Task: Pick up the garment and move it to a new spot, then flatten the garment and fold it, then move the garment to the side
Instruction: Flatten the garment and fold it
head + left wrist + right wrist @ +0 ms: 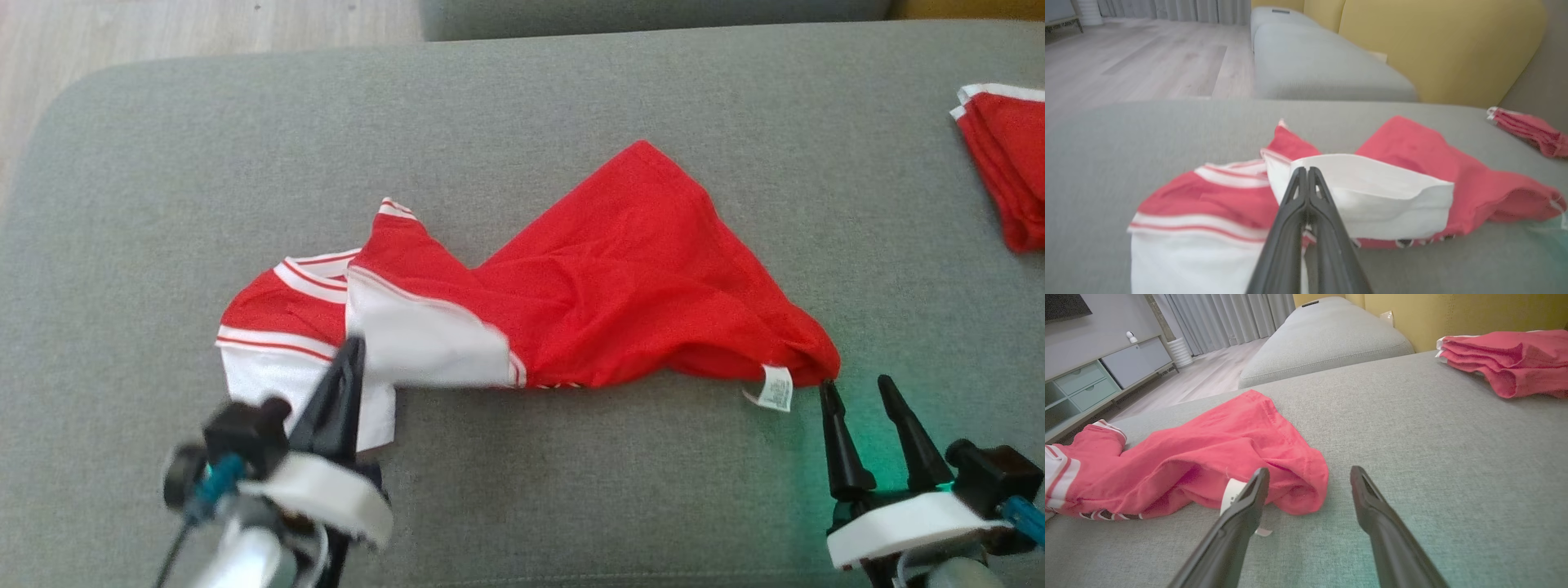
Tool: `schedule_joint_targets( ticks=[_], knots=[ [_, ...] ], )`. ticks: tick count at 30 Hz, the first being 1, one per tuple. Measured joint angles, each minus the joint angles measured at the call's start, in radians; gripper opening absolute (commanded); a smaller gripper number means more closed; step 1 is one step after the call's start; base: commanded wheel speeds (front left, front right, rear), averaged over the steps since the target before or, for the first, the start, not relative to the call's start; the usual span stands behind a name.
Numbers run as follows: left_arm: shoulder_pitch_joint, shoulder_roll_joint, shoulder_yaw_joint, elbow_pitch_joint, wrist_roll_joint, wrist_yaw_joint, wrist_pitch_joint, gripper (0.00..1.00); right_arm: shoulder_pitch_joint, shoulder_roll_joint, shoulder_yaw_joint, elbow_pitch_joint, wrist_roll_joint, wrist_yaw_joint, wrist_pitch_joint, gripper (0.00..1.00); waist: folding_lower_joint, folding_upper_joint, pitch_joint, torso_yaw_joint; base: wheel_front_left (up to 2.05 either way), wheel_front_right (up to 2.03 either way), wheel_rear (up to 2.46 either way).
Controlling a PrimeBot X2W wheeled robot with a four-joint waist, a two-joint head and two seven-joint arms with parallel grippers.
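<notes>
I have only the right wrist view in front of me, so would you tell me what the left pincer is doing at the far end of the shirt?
Observer: The left pincer is shut, its tips at the raised edge of a white panel of the red and white shirt. I cannot tell whether cloth is pinched.
Operator: Thank you. Is that end of the shirt lying flat?
Observer: No. The white panel is folded over the striped part beside it.
Operator: Is there room further left?
Observer: Yes, the head view shows bare grey sofa cushion left of the shirt.
</notes>
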Motion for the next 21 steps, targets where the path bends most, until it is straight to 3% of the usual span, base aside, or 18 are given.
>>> schedule_joint_targets(
  ticks=[7,17,18,19,20,21],
  knots=[
    [0.041,-0.009,-0.05,0.101,-0.002,-0.027,0.007,0.0,0.0,0.0,0.011,0.004,0.007,0.0,0.0,1.0,0.0,0.0,-0.012,0.005,0.0,0.0,0.0],
    [0.049,-0.033,-0.075,0.189,-0.01,-0.024,0.016,0.0,0.0,-0.007,0.021,0.005,0.012,0.0,0.0,1.0,0.0001,0.0,-0.007,-0.003,0.0,0.0,0.0],
    [0.054,-0.034,-0.077,0.198,-0.009,-0.015,0.016,0.29,0.0,-0.007,0.021,0.005,0.015,0.0,0.0,1.0,0.0001,0.0,-0.004,-0.004,0.0,0.0,0.0],
    [0.06,-0.036,-0.077,0.204,-0.005,-0.006,0.016,0.76,0.0,-0.007,0.021,0.005,0.016,0.0,0.0,1.0,0.0002,0.0,-0.002,-0.004,0.0,0.0,0.0],
    [0.063,-0.038,-0.078,0.21,0.0,0.004,0.016,1.0,0.0,-0.007,0.021,0.005,0.016,0.0,0.0,1.0,0.0001,0.0,0.0,-0.003,0.0,0.0,0.0],
    [0.065,-0.041,-0.078,0.213,0.004,0.016,0.016,1.0,0.0,-0.007,0.021,0.005,0.016,0.0,0.0,1.0,0.0002,0.0,0.001,-0.003,0.0,0.0,0.0]
  ],
)
